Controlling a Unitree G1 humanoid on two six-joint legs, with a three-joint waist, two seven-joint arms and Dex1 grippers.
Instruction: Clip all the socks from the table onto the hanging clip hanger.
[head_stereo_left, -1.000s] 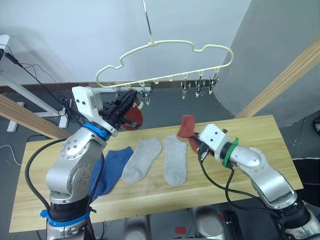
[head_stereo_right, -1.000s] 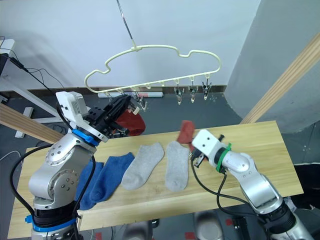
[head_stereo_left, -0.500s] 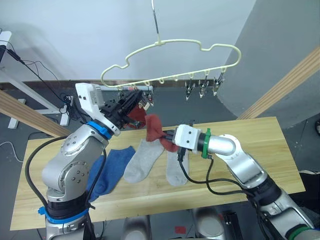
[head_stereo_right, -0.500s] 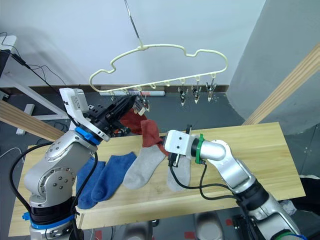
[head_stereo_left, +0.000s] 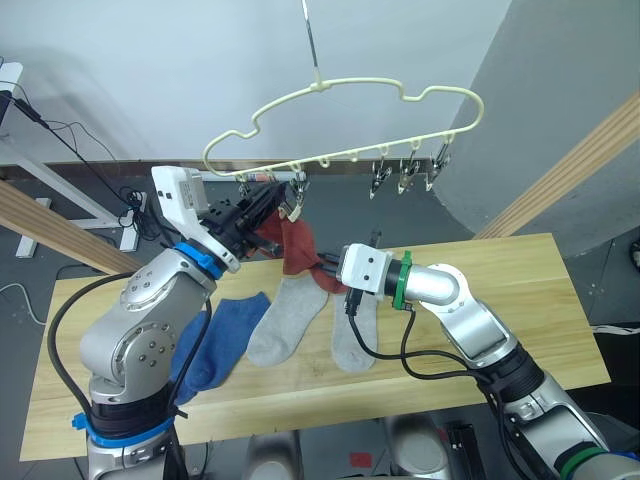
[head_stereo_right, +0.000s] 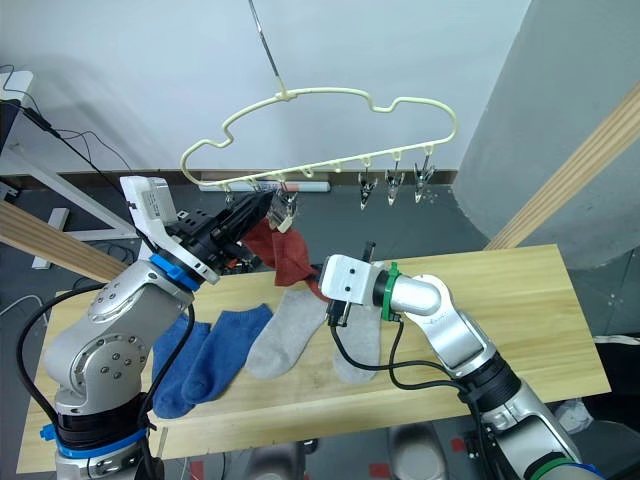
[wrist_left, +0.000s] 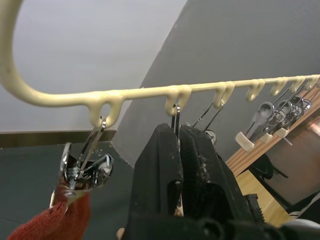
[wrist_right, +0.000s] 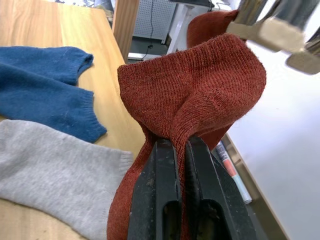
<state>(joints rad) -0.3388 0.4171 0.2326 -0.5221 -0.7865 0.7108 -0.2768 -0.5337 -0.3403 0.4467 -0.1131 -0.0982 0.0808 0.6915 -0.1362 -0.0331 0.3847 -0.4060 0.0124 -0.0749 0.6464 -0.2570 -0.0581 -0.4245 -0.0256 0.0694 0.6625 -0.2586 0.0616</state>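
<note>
Right gripper (wrist_right: 181, 150) clamped narrow on a bunched rust-red sock (head_stereo_right: 293, 258), raised off the counter (head_stereo_left: 520, 290) and held just under the left end of the clip hanger (head_stereo_left: 345, 95). Left gripper (wrist_left: 179, 137) raised to the hanger's lower bar, black fingers (wrist_left: 161, 155) pressed nearly together around the wire of one metal clip (wrist_left: 176, 114), with a second rust-red sock (wrist_left: 47, 226) already hanging from the neighbouring clip (wrist_left: 82, 162). Both red socks close together, touching or nearly so in the head views; cannot tell which. Three bare clips (head_stereo_left: 405, 172) dangling toward the hanger's right end, well apart from both grippers, open air beneath them. Flat on the counter: two blue socks (head_stereo_left: 222, 335) at the left, two light grey socks (head_stereo_left: 288, 318) beside them near the middle, the second grey one partly hidden behind the right arm. Right half of the counter bare wood out to its far edge; front edge free along its length. Slanted wooden poles (head_stereo_left: 570, 150) flanking the counter at both sides.
</note>
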